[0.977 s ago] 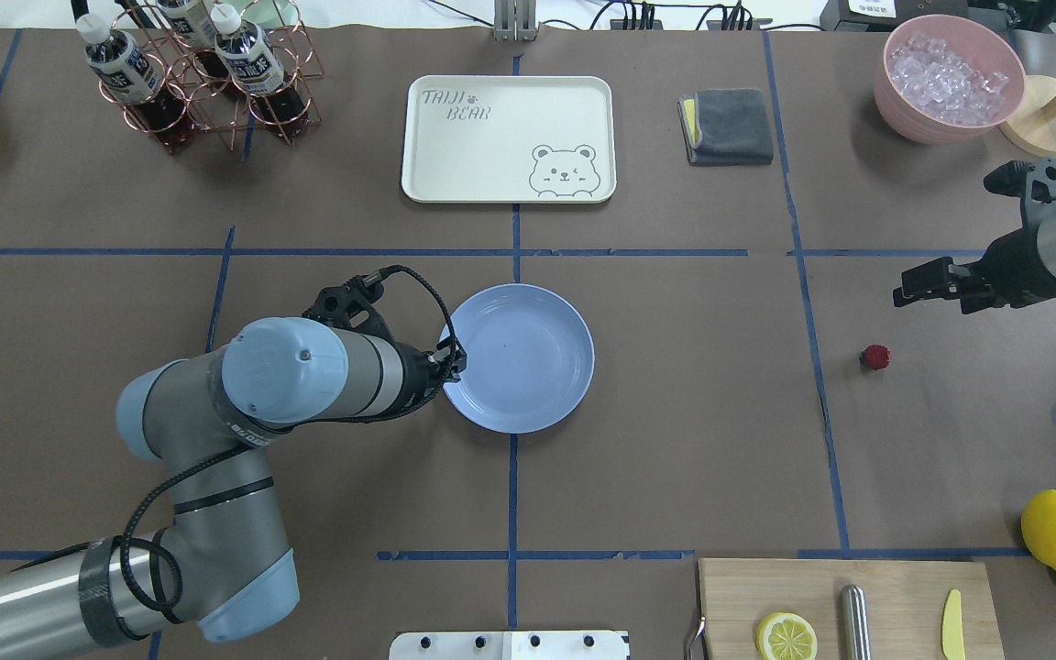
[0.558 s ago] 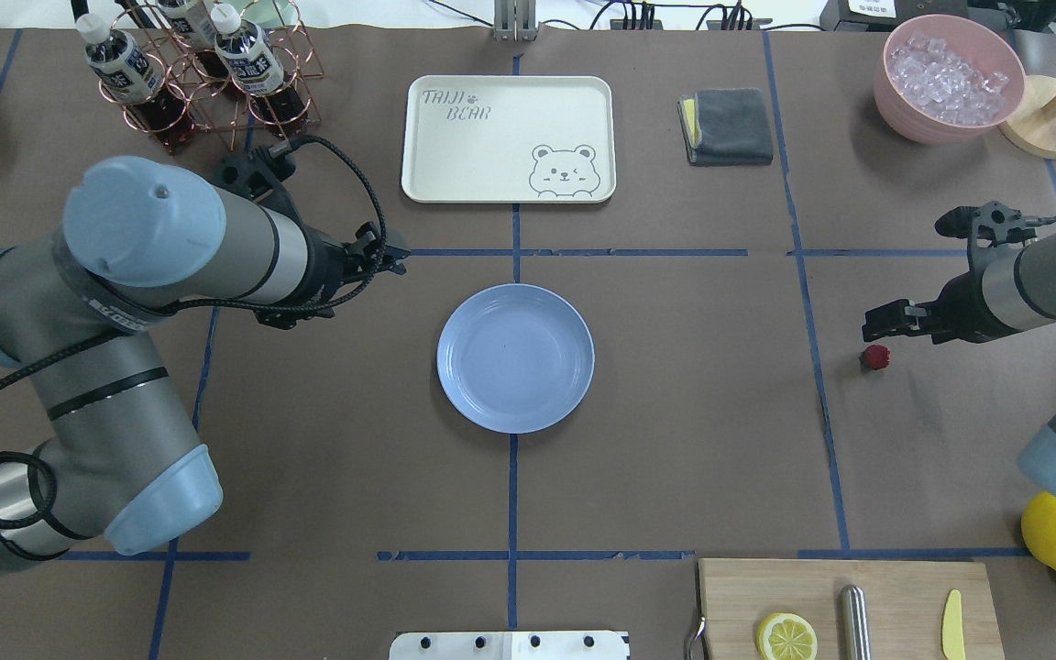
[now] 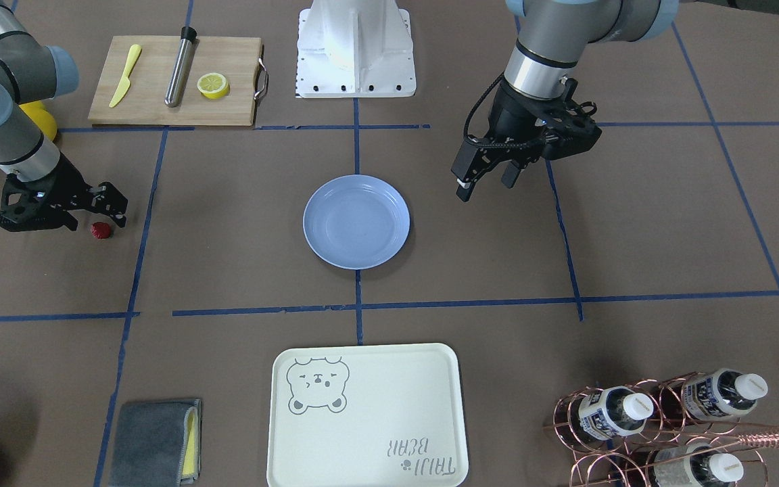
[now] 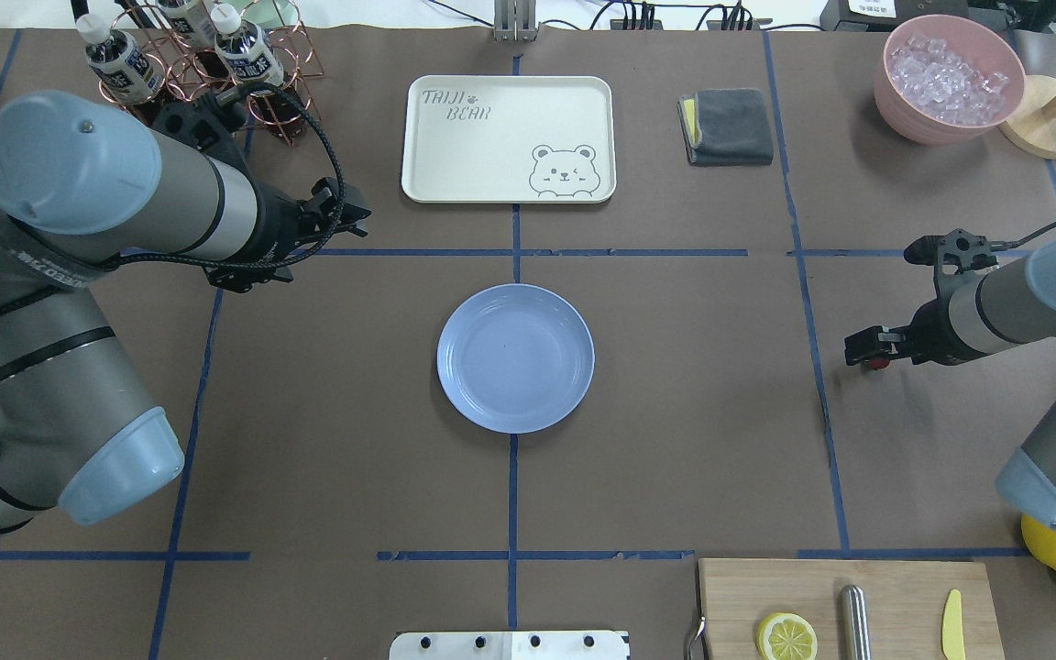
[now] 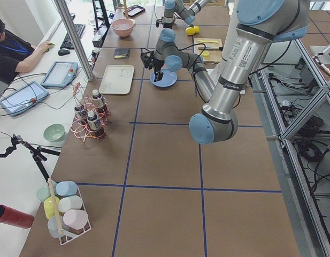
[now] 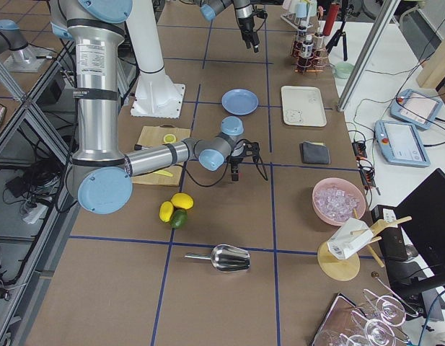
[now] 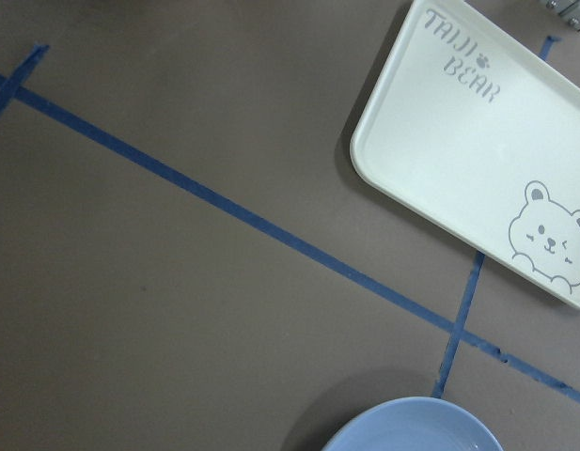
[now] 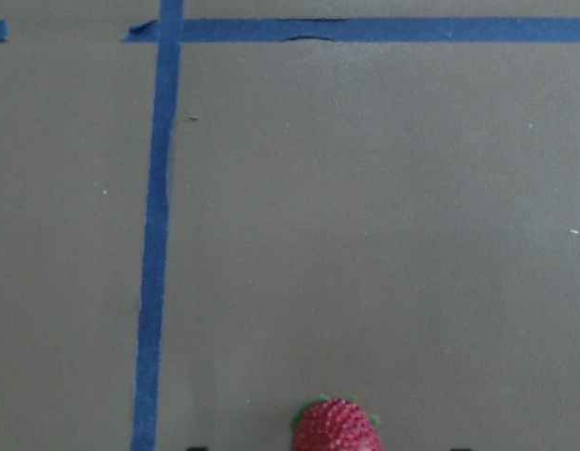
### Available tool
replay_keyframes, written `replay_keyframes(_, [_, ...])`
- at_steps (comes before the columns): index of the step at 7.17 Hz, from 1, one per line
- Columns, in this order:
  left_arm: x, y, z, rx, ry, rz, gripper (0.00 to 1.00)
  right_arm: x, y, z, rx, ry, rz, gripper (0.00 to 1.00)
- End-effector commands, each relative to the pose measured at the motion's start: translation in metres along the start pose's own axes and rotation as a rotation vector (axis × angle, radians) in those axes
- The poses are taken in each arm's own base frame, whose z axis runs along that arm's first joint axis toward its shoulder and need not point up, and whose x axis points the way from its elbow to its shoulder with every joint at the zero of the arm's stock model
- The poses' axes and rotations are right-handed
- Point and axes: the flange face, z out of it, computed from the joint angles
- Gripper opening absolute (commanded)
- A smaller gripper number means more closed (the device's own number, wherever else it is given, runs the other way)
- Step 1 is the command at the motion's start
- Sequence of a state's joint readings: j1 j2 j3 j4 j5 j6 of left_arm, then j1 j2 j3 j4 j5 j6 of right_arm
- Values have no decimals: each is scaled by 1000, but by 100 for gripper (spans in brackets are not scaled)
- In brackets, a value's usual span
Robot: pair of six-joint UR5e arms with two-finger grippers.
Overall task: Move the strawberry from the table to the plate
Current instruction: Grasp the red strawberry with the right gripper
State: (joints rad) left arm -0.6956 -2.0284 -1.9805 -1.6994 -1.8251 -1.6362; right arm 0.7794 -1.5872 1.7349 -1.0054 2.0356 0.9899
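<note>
Overhead exterior, strawberry [image 4: 875, 364] largely hidden beneath right gripper [image 4: 862, 354], jaws spread wide, berry cut off at right wrist view's bottom edge, left gripper [image 3: 485, 186] parted, empty, above table [image 3: 633, 237].

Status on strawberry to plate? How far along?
Done: nothing delivered; the plate is empty.
In hand: the right gripper is open and low over the strawberry, which sits on the table. In the right wrist view it lies between the fingertips, not yet gripped.
Left: close, lift, carry to the plate, release.
The left gripper hangs open beside the plate, holding nothing.
</note>
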Motion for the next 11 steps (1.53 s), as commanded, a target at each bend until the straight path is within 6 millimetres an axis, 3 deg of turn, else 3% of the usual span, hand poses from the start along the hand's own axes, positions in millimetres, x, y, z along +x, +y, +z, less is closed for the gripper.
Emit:
replay_keyframes(1, [-10,-2,2,3,-15,-3,100,-3,-1,1,-2,-2,-4,83])
replay_keyframes(6, [-12,-5,1,6,-15,-6,100,0,-4,3,-2,6,-6,76])
replay_keyframes(9, [-15,-6,3,7,-23,-7,100,2,-5,3,-2,7,-6,60])
replay_keyframes(10, [-15,-5,4,6,-24,-7,100,1,-5,2,-1,4,-7,46])
replay_keyframes(11, [-14,-5,3,6,-22,-6,100,1,-6,0,2,2,-7,24])
